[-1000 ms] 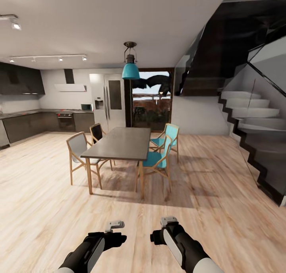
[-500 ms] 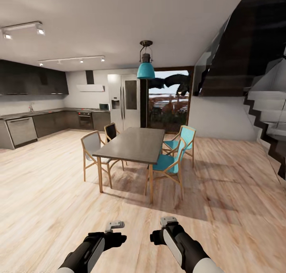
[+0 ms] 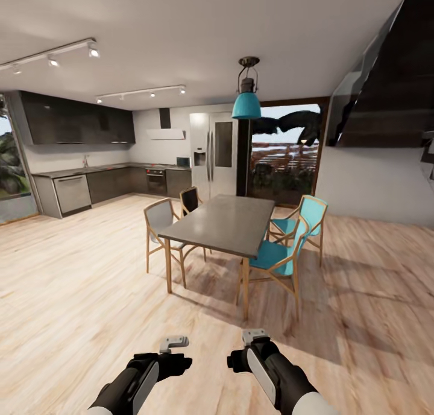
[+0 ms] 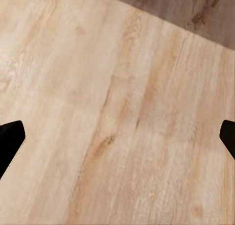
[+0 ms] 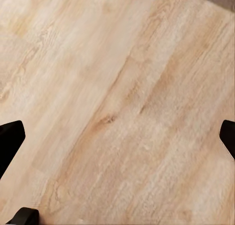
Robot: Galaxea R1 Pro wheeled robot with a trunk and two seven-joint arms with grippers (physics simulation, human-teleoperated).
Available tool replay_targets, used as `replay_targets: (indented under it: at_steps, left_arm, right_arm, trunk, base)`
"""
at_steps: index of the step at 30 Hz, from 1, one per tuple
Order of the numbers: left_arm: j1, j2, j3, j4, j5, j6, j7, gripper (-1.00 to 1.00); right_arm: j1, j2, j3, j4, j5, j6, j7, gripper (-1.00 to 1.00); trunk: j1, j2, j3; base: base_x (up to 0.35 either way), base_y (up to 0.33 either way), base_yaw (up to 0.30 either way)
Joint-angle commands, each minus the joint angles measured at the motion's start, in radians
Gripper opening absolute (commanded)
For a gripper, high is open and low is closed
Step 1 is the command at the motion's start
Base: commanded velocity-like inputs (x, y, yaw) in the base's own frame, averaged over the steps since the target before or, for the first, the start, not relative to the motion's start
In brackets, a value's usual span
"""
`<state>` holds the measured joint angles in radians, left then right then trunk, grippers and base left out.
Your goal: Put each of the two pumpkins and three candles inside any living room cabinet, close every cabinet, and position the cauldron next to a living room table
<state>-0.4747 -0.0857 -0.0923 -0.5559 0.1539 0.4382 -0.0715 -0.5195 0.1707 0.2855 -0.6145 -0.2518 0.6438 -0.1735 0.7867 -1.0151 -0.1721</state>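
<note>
From the head camera, the whole scene had slid rightward since half a second earlier, a sign the camera turned left rather than the furniture moving: the grey dining table (image 3: pixel 222 223) sat further right, the staircase beyond it was nearly gone, cut off at the frame edge, and a window with greenery (image 3: pixel 12 174) had come into sight past the dark kitchen counters (image 3: pixel 84 183), far left of the table. Two turquoise chairs (image 3: pixel 283 252) stood at the table's right side, a pale one and a black-backed one at its left, a teal pendant lamp (image 3: pixel 247 104) above it. Both arms hung low in front of the table, unchanged in the frame; the left gripper (image 3: pixel 175 351) and right gripper (image 3: pixel 250 347) carried nothing, though their spread was hard to judge there. No pumpkin, candle or cauldron could be made out in this room. In the left wrist camera, the left gripper (image 4: pixel 117 137) stood spread wide, dark fingertips (image 4: pixel 11 141) clipped at the edges, over bare wood floor (image 4: pixel 117 87). In the right wrist camera, the right gripper (image 5: pixel 117 137) likewise stood wide apart over the floor (image 5: pixel 122 87).
</note>
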Motion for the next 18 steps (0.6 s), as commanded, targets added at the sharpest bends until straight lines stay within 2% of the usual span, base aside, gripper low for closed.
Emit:
replay_targets:
  at_steps: [1, 18]
  left_arm:
    - [-0.001, 0.0, -0.003, -0.001, 0.01, 0.005, 0.002, 1.0]
    - [-0.001, 0.0, -0.003, -0.001, 0.011, 0.006, 0.001, 1.0]
  right_arm:
    - [-0.001, -0.001, 0.004, -0.002, -0.011, 0.004, -0.009, 1.0]
    - [-0.001, 0.001, 0.006, -0.001, -0.011, 0.004, -0.008, 1.0]
  trunk:
    - [0.001, -0.001, -0.001]
    - [0.001, -0.001, -0.001]
  base:
    - [0.303, -0.083, 0.291]
    - [0.327, -0.011, 0.291]
